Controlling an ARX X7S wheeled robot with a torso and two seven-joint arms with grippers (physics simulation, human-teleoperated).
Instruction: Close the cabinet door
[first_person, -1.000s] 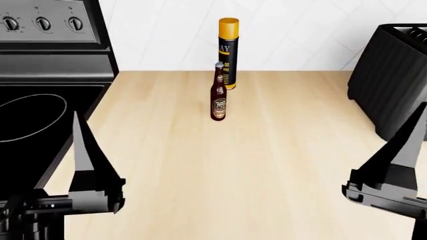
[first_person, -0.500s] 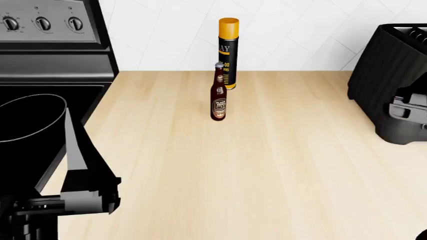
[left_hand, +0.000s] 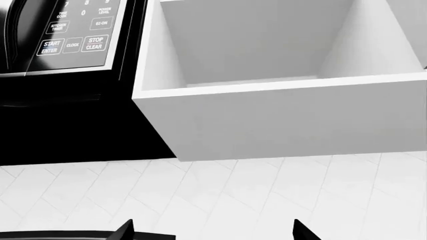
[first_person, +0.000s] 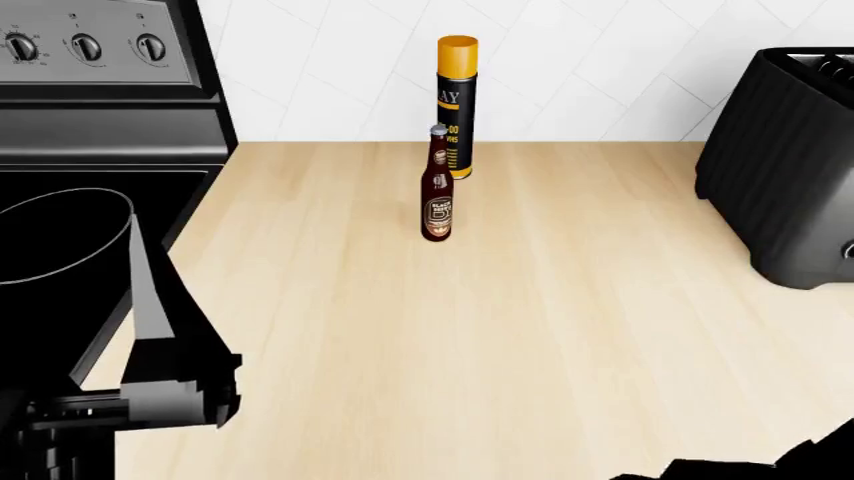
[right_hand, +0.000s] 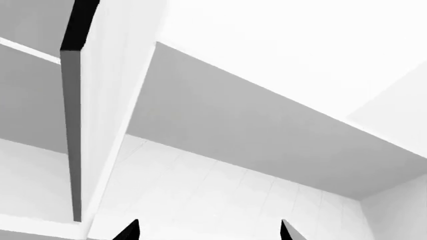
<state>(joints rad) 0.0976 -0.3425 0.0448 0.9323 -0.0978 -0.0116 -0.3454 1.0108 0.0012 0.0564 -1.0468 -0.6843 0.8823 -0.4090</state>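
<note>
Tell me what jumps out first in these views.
On the wooden counter, a brown bottle stands just in front of a yellow-capped spray can near the tiled wall. The left wrist view shows an open white cabinet beside a black microwave.

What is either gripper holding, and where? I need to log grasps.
Nothing. The left gripper and right gripper each show spread fingers with only empty space between them.

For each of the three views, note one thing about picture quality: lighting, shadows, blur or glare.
Head view: flat, even light; the brown bottle and spray can cast almost no shadow on the wooden counter. Left wrist view: sharp enough to read the microwave buttons; the open cabinet shows soft grey shading. Right wrist view: nearly all white and grey, low contrast, no glare.
</note>
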